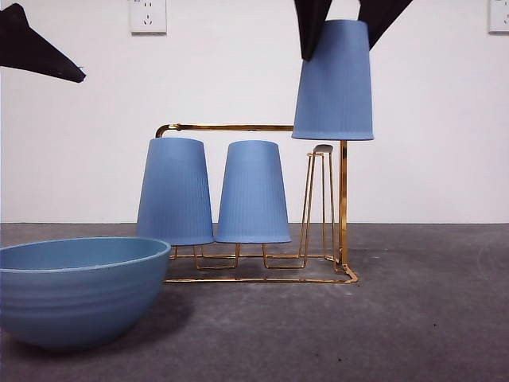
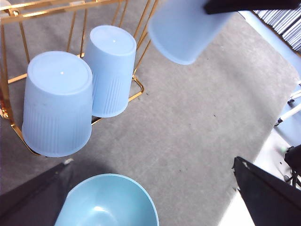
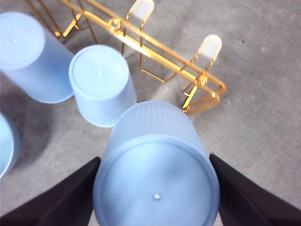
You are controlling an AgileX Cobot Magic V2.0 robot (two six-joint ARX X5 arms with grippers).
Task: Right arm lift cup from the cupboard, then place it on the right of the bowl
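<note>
My right gripper (image 1: 342, 32) is shut on a ribbed periwinkle cup (image 1: 334, 79), held upside down in the air above the right end of the gold wire cupboard (image 1: 342, 199). The same cup fills the right wrist view (image 3: 157, 174) between the two black jaws. Two more cups (image 1: 175, 191) (image 1: 253, 192) stand upside down on the rack's pegs. The teal bowl (image 1: 75, 290) sits on the table at the front left. My left gripper (image 2: 155, 202) is open and empty, hovering above the bowl (image 2: 108, 202); its tip shows at the upper left of the front view (image 1: 40, 52).
The rack's bare peg (image 1: 320, 199) stands under the lifted cup. Grey table surface (image 1: 429, 310) spreads to the right of the bowl and rack. A white wall with outlets (image 1: 148, 16) is behind.
</note>
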